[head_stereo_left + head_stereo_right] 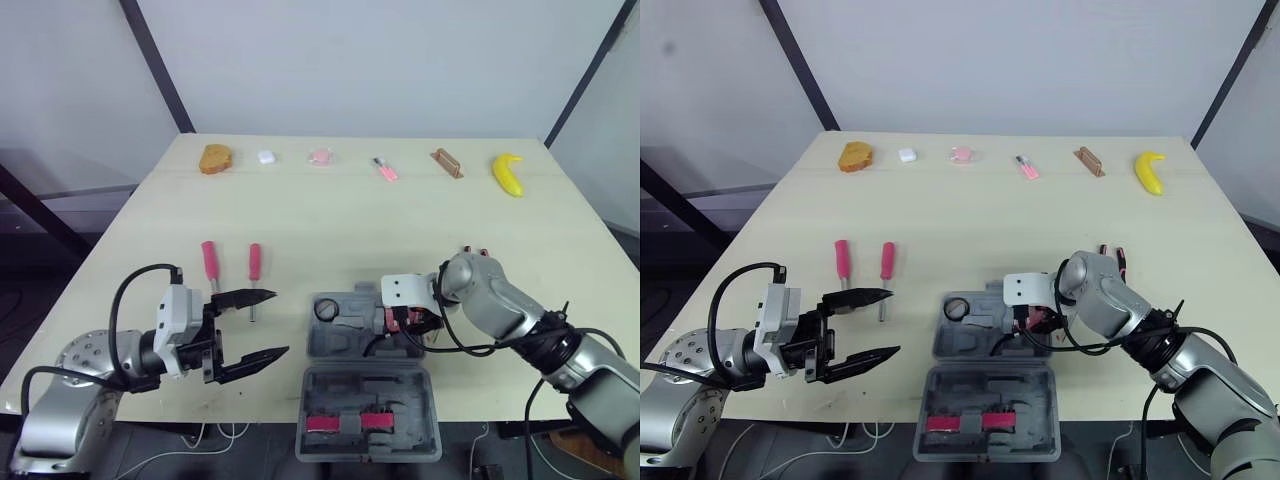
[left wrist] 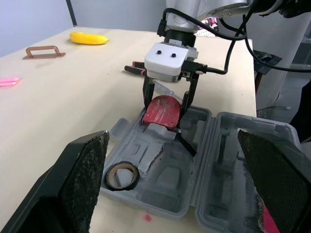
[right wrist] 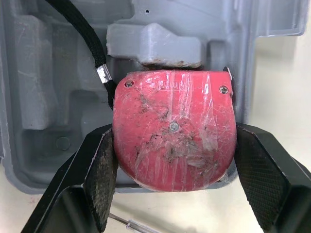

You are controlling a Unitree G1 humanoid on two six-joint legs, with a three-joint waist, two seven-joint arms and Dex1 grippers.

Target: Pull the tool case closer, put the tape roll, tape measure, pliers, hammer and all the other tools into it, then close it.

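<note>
The grey tool case [image 1: 345,385] lies open at the table's front edge. A black tape roll [image 1: 326,309] sits in the case's far left pocket. My right gripper [image 1: 405,320] is shut on the red tape measure [image 3: 174,128] at the case's far right corner, and its black strap trails into the tray. My left gripper [image 1: 262,325] hangs open just left of the case, holding nothing. Two red-handled screwdrivers [image 1: 209,262] [image 1: 255,263] lie on the table beyond it. Red-handled pliers [image 1: 1113,255] lie behind my right arm.
Along the table's far edge lie a bread piece [image 1: 214,158], a small white item [image 1: 266,156], a pink item [image 1: 320,156], a pink stick [image 1: 385,169], a brown handle [image 1: 446,162] and a banana [image 1: 508,173]. The case lid [image 1: 400,440] overhangs the front edge.
</note>
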